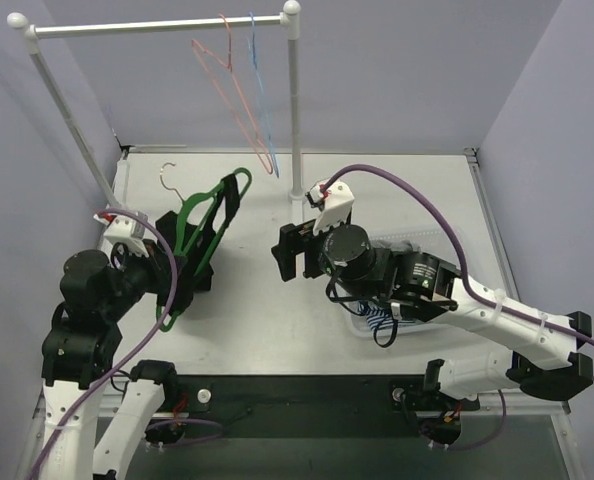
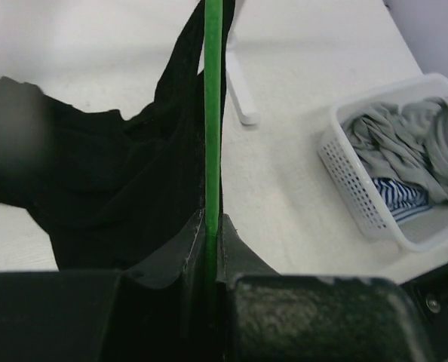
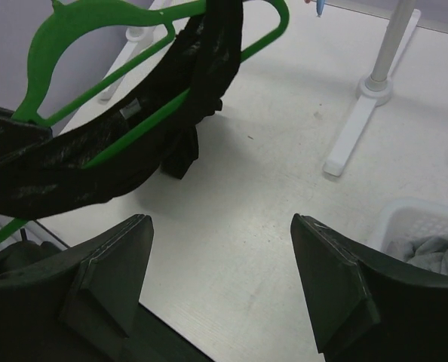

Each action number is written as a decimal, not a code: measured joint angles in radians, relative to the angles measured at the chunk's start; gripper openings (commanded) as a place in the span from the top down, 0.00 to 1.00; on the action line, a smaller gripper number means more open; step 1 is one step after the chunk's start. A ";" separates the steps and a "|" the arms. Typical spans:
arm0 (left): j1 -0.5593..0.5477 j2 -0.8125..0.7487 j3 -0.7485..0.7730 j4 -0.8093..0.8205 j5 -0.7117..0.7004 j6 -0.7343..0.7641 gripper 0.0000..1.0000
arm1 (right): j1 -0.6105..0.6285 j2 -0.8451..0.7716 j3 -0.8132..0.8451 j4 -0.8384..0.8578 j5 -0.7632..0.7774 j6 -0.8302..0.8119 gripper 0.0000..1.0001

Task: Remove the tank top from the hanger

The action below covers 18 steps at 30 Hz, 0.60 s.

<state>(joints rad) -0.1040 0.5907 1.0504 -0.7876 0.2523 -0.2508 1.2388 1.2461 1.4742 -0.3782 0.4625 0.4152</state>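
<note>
A green hanger (image 1: 217,215) carries a black tank top (image 1: 190,255) at the left of the table. My left gripper (image 1: 169,292) is shut on the hanger's shoulder. In the left wrist view the green hanger (image 2: 213,113) runs straight out from between the closed jaws (image 2: 211,230), and the tank top (image 2: 96,181) hangs from it and spreads on the table. My right gripper (image 1: 289,255) is open and empty, to the right of the hanger. In the right wrist view the hanger (image 3: 96,26) and tank top (image 3: 133,143) lie ahead to the left of the gripper (image 3: 220,222).
A white clothes rack (image 1: 295,100) stands behind, with a pink hanger (image 1: 227,80) and a blue hanger (image 1: 260,90) on its bar. Its foot (image 3: 360,113) lies ahead right of my right gripper. A white basket (image 2: 360,196) of clothes sits under the right arm.
</note>
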 measured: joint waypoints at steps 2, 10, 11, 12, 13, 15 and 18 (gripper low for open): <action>-0.032 -0.029 -0.040 0.008 0.046 -0.012 1.00 | 0.000 0.010 -0.029 0.022 0.009 0.004 0.27; -0.149 -0.067 -0.132 0.040 0.185 -0.123 1.00 | -0.002 0.027 -0.126 0.084 0.103 0.051 0.32; -0.157 -0.073 -0.135 0.051 0.202 -0.144 1.00 | -0.003 0.022 -0.147 0.090 0.118 0.062 0.32; -0.166 -0.077 -0.136 0.063 0.220 -0.165 1.00 | -0.007 0.018 -0.163 0.092 0.128 0.070 0.32; -0.174 -0.080 -0.136 0.079 0.237 -0.187 1.00 | -0.011 0.013 -0.184 0.097 0.138 0.080 0.33; -0.188 -0.082 -0.136 0.109 0.265 -0.222 1.00 | -0.019 0.010 -0.199 0.100 0.152 0.090 0.33; -0.203 -0.085 -0.136 0.135 0.290 -0.265 1.00 | -0.034 0.007 -0.200 0.114 0.167 0.094 0.35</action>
<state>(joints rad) -0.3073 0.5056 0.9146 -0.6521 0.5419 -0.5156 1.2053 1.2533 1.2743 -0.2642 0.6300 0.5095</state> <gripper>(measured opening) 0.146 0.669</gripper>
